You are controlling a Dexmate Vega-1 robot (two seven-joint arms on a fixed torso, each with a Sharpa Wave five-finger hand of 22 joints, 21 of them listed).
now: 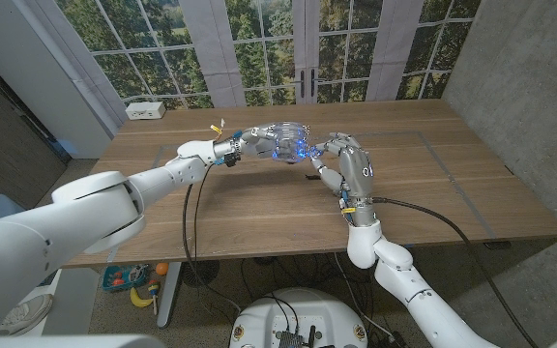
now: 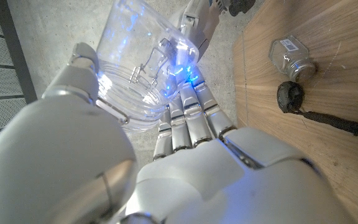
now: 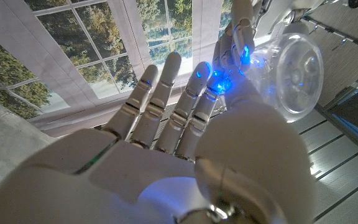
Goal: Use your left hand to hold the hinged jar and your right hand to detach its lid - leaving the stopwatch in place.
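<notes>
Your left hand [image 1: 243, 143] grips the clear hinged jar [image 1: 288, 140], holding it up above the wooden table [image 1: 259, 208] near the middle; in the left wrist view its fingers [image 2: 188, 115] wrap the glass body [image 2: 135, 74] with the wire clasp facing you. Your right hand [image 1: 351, 166] comes in from the other side, its fingertips reaching to the jar's mouth. In the right wrist view the thumb and a finger sit clear of the round glass end [image 3: 297, 74], while the other fingers [image 3: 166, 99] stand spread and straight. Whether the pinch has truly closed on the lid you cannot tell from these pictures.

The step in hand looks like the detaching itself: jar secured, lid just being taken. Your next move calls for a firm left grip while the right works the lid out of its wire hinge, likely with a tilt, not a straight pull.

On the table, in the left wrist view, a small glass bottle [image 2: 291, 56] lies beside the black stopwatch [image 2: 291, 96] with its cord; both are well apart from the hands, so keep the work in the air.
</notes>
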